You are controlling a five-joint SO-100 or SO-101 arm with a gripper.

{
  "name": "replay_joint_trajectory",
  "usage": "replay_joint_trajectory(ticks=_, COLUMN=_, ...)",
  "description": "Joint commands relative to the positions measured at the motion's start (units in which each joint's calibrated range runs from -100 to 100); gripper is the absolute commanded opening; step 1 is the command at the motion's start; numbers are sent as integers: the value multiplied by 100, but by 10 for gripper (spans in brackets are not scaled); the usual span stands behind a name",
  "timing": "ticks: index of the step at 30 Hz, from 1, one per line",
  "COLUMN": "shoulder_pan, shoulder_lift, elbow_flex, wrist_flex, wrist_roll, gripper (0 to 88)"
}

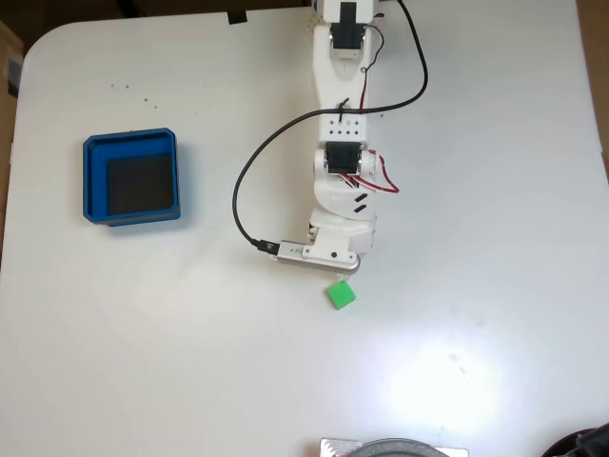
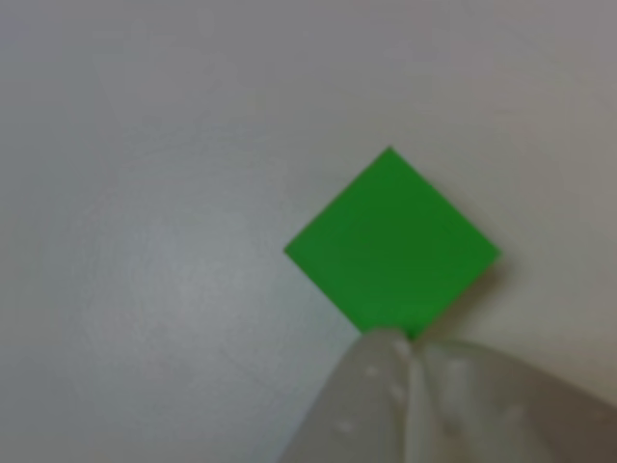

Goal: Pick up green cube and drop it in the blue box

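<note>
Plain white table [image 1: 143, 333] under green cube [image 1: 340, 294], blue box [image 1: 130, 178]

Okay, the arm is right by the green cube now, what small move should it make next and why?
Probably open the gripper and ease forward so its fingers straddle the green cube. In the close-up view the fingertips meet at the cube's near corner with no gap visible, and the cube sits on the table ungrasped. The blue box lies well to the left in the fixed view, so carrying comes later.

green cube [image 1: 341, 294] on table, blue box [image 1: 92, 178] empty
</note>
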Motion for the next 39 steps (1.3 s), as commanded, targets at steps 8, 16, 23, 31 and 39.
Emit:
replay_joint_trajectory(ticks=8, shoulder_pan=-27, shoulder_lift=-248, elbow_flex=-436, wrist_flex=-6, wrist_roll=-15, gripper=218)
replay_joint_trajectory(ticks=16, shoulder_pan=-27, shoulder_lift=-248, elbow_flex=-445, wrist_flex=-30, wrist_roll=29, gripper=307)
replay_joint_trajectory(ticks=23, shoulder_pan=-43, shoulder_lift=-239, elbow_flex=-454, wrist_flex=-38, wrist_roll=313, gripper=313)
replay_joint_trajectory(ticks=31, shoulder_pan=-119, shoulder_lift=-189, elbow_flex=-445, wrist_flex=-46, wrist_roll=650, gripper=312)
replay_joint_trajectory(ticks=39, shoulder_pan=-272, shoulder_lift=-172, elbow_flex=-445, wrist_flex=-46, wrist_roll=650, gripper=312)
